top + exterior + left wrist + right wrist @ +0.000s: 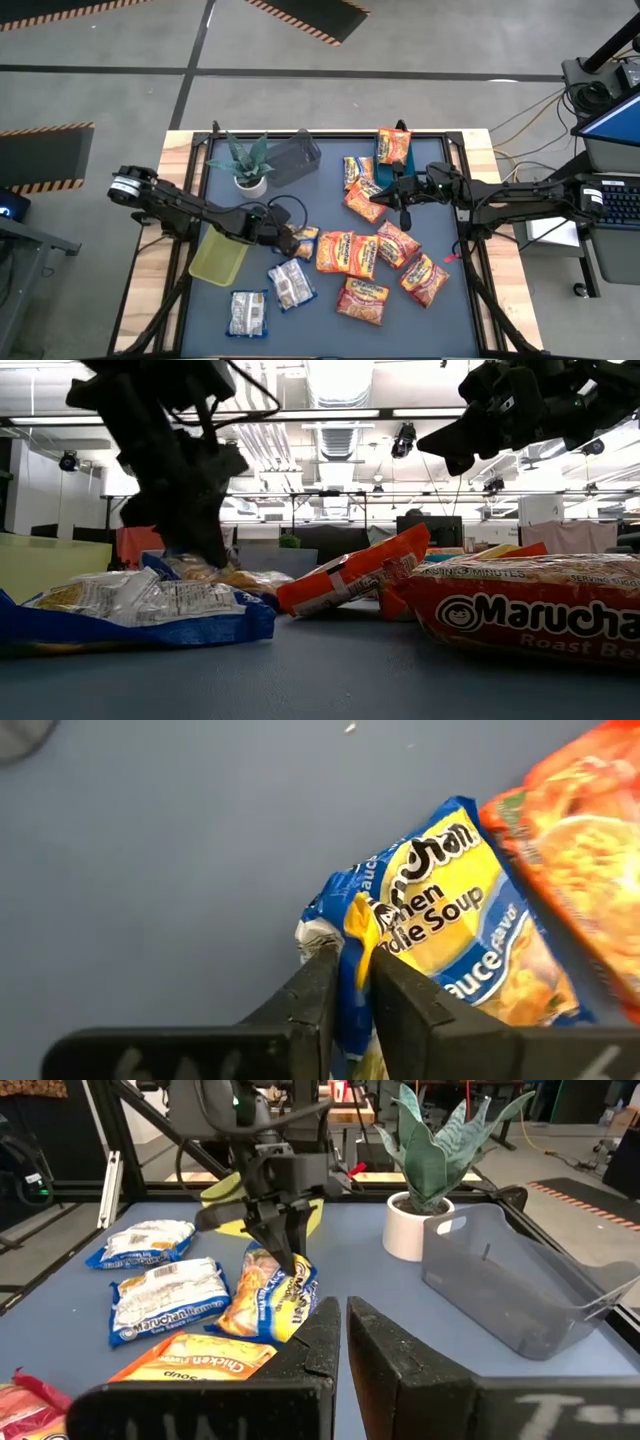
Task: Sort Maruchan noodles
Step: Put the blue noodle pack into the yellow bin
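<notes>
Maruchan noodles packets lie scattered on the blue mat (330,330): several orange ones (362,255) at centre right, two whitish ones (290,285) near the front left. My left gripper (289,239) is shut on a yellow-and-blue packet (450,910) mid-table, which also shows in the right wrist view (268,1295). My right gripper (343,1330) hovers shut and level above the orange packets at the far right (378,197), holding nothing. My left gripper pinches the yellow-and-blue packet's bunched end edge (357,935) between its two fingers (405,990). The fingers slant down at it from the table's left side. The held end (300,1268) is raised and the packet tilts, its other end (240,1325) down on the mat.
A yellow-green bin (220,258) sits at the left edge beside my left arm. A clear grey bin (292,160) and a potted plant (246,160) stand at the far left. An orange packet (394,145) stands in a bin at the far edge.
</notes>
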`<state>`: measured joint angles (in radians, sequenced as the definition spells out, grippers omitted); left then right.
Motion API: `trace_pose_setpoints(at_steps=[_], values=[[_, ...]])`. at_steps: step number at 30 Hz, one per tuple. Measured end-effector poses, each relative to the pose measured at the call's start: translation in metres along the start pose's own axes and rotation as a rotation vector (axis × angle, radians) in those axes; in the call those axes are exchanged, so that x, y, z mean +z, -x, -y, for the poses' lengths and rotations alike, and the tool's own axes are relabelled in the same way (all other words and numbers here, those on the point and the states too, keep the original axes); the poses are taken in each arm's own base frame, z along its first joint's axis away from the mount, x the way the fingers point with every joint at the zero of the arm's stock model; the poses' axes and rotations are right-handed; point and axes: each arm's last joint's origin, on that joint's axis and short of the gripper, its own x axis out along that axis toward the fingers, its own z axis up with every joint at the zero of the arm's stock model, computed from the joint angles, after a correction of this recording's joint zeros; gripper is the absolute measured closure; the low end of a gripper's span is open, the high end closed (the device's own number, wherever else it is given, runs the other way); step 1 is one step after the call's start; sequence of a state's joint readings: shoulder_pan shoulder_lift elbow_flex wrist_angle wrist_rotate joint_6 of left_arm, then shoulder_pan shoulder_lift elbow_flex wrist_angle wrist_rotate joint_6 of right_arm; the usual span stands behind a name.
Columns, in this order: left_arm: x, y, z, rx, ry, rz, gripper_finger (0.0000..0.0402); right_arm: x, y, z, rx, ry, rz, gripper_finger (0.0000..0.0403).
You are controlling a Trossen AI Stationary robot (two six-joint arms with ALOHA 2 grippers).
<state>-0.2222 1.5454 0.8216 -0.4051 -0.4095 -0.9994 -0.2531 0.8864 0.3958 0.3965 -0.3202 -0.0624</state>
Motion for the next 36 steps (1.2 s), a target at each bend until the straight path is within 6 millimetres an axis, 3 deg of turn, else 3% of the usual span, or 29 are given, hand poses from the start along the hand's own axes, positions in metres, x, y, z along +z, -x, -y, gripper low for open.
trace_pose_setpoints(at_steps=[14,36], values=[[0.015,0.024,0.029,-0.083,-0.252,0.058,0.0364,-0.006,0.001,0.0,-0.007,-0.004,-0.014,0.039],[0.02,0.035,0.036,-0.089,-0.29,0.077,0.0364,-0.008,0.001,-0.001,-0.006,-0.006,-0.02,0.039]])
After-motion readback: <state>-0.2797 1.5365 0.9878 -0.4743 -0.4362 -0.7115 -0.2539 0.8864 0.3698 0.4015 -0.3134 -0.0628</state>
